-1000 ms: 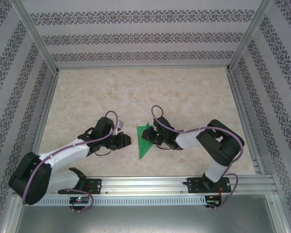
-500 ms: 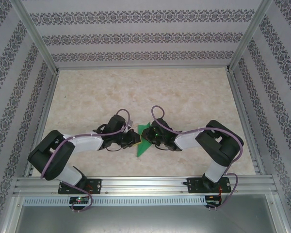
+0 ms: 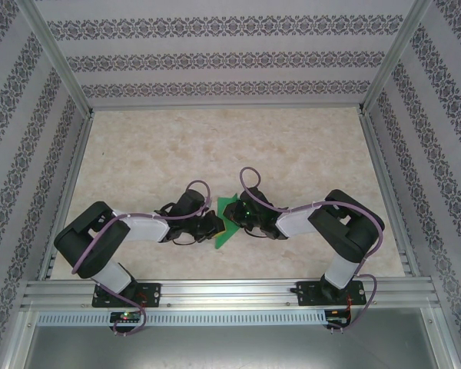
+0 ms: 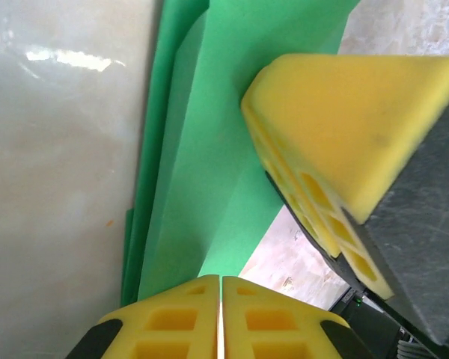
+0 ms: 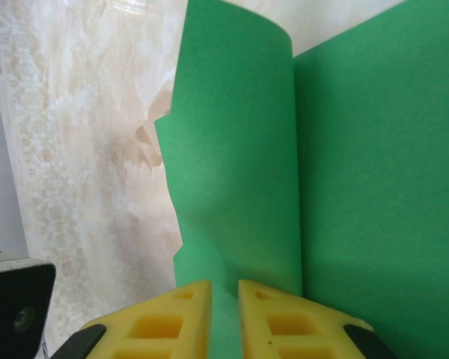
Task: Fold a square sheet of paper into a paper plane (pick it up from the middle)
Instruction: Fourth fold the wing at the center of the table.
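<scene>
The paper plane (image 3: 225, 235) is a bright green, partly folded pointed piece lying on the table between both grippers, its tip toward the near edge. In the right wrist view its layers (image 5: 232, 149) rise in a fold, and my right gripper (image 5: 224, 288) is nearly closed with green paper filling the narrow gap. My left gripper (image 4: 221, 288) is shut, its tips at the paper's (image 4: 209, 149) edge; whether paper lies between them is unclear. The right gripper's yellow finger (image 4: 337, 127) presses the paper opposite. From above, the left gripper (image 3: 213, 224) and right gripper (image 3: 240, 217) meet at the paper.
The marbled beige table (image 3: 292, 146) stretches behind the arms. An aluminium rail (image 3: 230, 290) runs along the near edge, and patterned walls with metal posts (image 3: 61, 69) close in the sides and back.
The left arm has swung right and extended until its gripper reached the paper's left side. The right gripper stayed on the paper, which shifted slightly.
</scene>
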`<control>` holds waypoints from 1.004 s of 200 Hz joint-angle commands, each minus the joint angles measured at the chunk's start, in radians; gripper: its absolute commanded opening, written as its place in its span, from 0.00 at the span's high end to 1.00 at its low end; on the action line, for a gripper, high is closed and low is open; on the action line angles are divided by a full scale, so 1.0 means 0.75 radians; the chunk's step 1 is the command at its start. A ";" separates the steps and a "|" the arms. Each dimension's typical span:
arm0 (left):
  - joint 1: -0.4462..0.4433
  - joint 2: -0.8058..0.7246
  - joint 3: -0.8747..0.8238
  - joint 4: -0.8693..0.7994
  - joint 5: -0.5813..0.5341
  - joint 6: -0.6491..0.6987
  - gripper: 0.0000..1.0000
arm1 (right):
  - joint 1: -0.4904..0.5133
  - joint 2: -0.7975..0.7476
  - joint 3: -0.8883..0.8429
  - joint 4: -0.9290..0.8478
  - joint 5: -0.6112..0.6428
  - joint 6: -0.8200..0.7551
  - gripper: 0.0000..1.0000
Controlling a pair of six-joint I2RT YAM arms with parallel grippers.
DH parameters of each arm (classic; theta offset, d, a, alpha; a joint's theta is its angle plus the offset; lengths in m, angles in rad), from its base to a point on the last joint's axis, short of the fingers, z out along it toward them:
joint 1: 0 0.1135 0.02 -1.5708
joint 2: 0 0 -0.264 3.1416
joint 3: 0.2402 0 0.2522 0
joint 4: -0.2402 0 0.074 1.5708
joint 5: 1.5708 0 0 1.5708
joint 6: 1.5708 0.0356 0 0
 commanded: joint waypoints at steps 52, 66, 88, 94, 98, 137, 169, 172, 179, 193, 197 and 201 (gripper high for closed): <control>-0.028 0.115 -0.061 0.024 0.000 -0.032 0.94 | 0.001 0.014 -0.045 -0.147 0.049 -0.054 0.81; -0.032 0.129 -0.062 -0.016 -0.008 -0.010 0.95 | -0.015 -0.019 -0.037 -0.155 0.034 -0.075 0.80; -0.036 0.138 -0.054 -0.089 -0.017 0.026 0.98 | -0.051 -0.073 -0.003 -0.183 -0.020 -0.133 0.80; -0.035 0.138 -0.049 -0.113 -0.024 0.036 0.98 | -0.059 -0.097 0.005 -0.205 -0.021 -0.151 0.80; -0.036 0.138 -0.048 -0.127 -0.028 0.042 0.98 | -0.066 -0.113 0.013 -0.221 -0.021 -0.163 0.80; -0.038 0.138 -0.029 -0.176 -0.041 0.080 1.00 | -0.095 -0.264 0.053 -0.400 -0.035 -0.312 0.87; -0.044 0.145 -0.002 -0.195 -0.045 0.108 1.00 | -0.078 -0.207 0.085 -0.379 -0.145 -0.329 1.00; -0.044 0.147 0.002 -0.199 -0.046 0.112 1.00 | -0.074 -0.198 0.092 -0.378 -0.148 -0.328 1.00; -0.044 0.155 0.009 -0.204 -0.041 0.118 1.00 | -0.068 -0.174 0.110 -0.377 -0.149 -0.327 1.00; -0.045 0.167 0.016 -0.208 -0.037 0.120 1.00 | -0.061 -0.107 0.162 -0.357 -0.187 -0.352 1.00; -0.046 0.170 0.017 -0.208 -0.035 0.121 1.00 | -0.060 -0.087 0.184 -0.369 -0.190 -0.360 1.00; -0.046 0.172 0.018 -0.207 -0.033 0.121 1.00 | -0.060 -0.067 0.201 -0.381 -0.189 -0.365 0.99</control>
